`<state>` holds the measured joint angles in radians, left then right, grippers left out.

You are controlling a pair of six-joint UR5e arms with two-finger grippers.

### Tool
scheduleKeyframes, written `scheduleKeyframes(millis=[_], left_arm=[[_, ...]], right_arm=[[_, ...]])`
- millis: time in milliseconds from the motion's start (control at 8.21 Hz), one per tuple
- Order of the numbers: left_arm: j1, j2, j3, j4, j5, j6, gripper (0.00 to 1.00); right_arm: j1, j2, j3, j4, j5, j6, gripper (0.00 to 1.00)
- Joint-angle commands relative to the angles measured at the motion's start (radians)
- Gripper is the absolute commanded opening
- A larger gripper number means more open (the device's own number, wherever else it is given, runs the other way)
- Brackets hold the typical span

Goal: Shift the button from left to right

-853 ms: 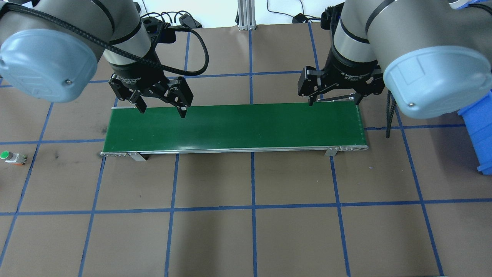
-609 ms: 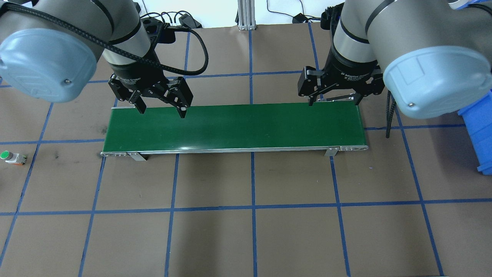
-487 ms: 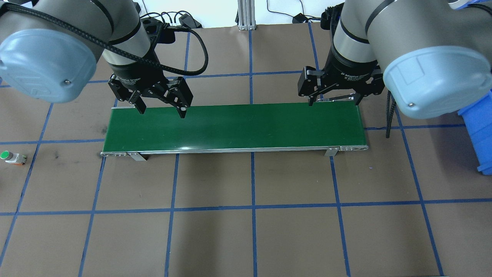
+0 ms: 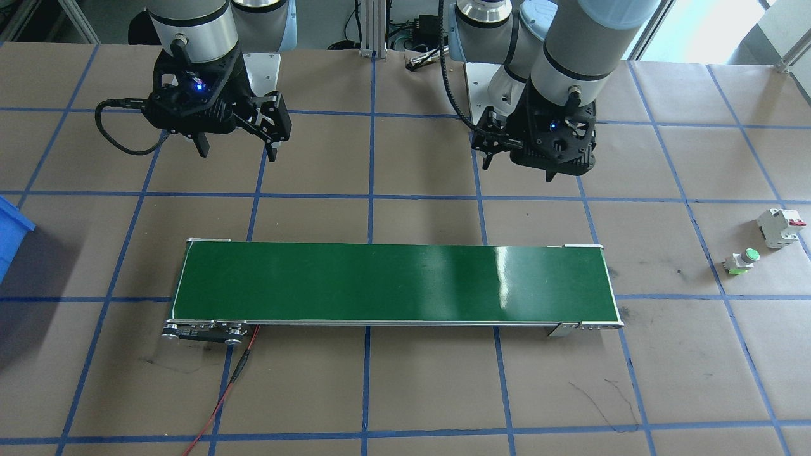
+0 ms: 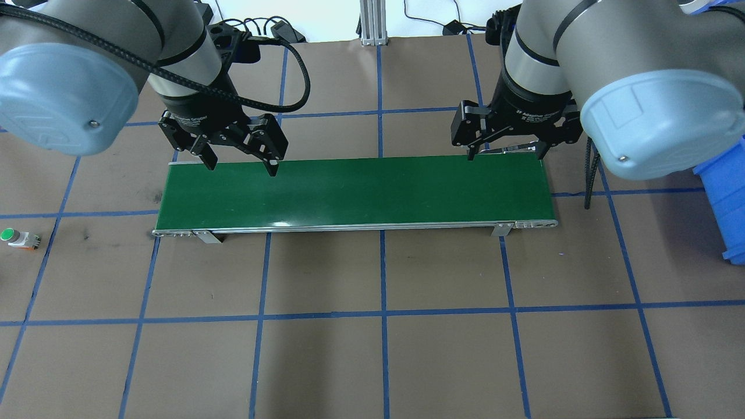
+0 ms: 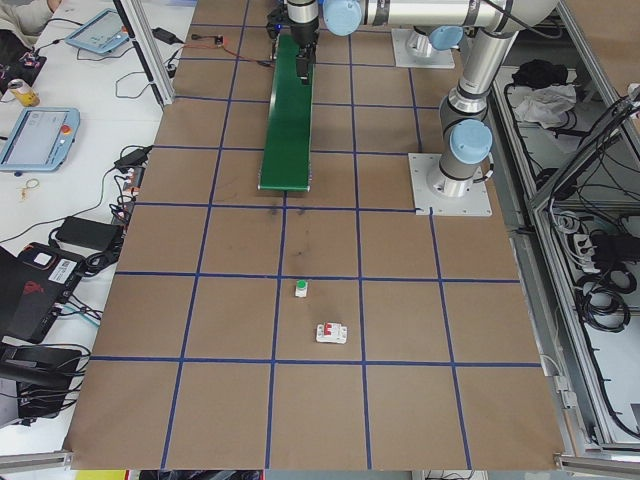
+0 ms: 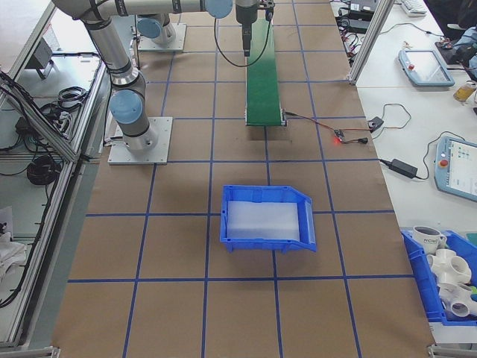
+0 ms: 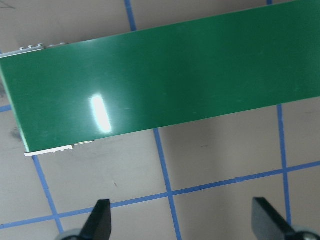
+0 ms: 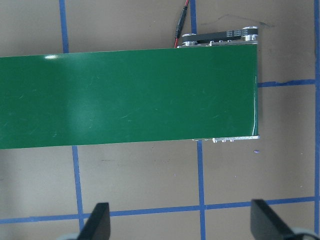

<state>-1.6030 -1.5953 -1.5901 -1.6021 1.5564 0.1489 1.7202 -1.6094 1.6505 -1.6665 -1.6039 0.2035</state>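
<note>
The button (image 5: 10,235), green-capped with a white body, stands upright at the table's far left edge, well away from both arms; the front-facing view has the button (image 4: 741,261) at its right. My left gripper (image 5: 241,167) hangs open and empty above the back edge of the green conveyor belt (image 5: 355,192), near the belt's left end. My right gripper (image 5: 505,156) is open and empty over the belt's right end. The left wrist view looks down on the belt past open fingers (image 8: 101,220), as does the right wrist view (image 9: 98,220).
A white circuit breaker (image 4: 779,227) with a red lever lies close beside the button. A blue bin (image 5: 727,198) stands at the right edge of the table. A red cable (image 4: 222,392) trails from the conveyor's right-hand end.
My left gripper has shifted a little to the left and towards the back, still open. The right arm and the button have not moved.
</note>
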Motion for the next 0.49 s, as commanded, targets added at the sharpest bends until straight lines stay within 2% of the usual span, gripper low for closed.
scheduleKeyframes(millis=[0, 244, 365], left_arm=[[0.273, -0.006, -0.008, 0.013, -0.001, 0.101, 1.0], [0.493, -0.057, -0.008, 0.062, 0.002, 0.381, 1.0], [0.576, -0.07, -0.01, 0.109, 0.02, 0.497, 1.0]], right_arm=[[0.001, -0.001, 0.002, -0.001, -0.004, 0.002, 1.0], [0.001, -0.001, 0.0, -0.001, -0.004, 0.001, 1.0], [0.001, 0.002, 0.0, -0.001, -0.002, 0.002, 1.0]])
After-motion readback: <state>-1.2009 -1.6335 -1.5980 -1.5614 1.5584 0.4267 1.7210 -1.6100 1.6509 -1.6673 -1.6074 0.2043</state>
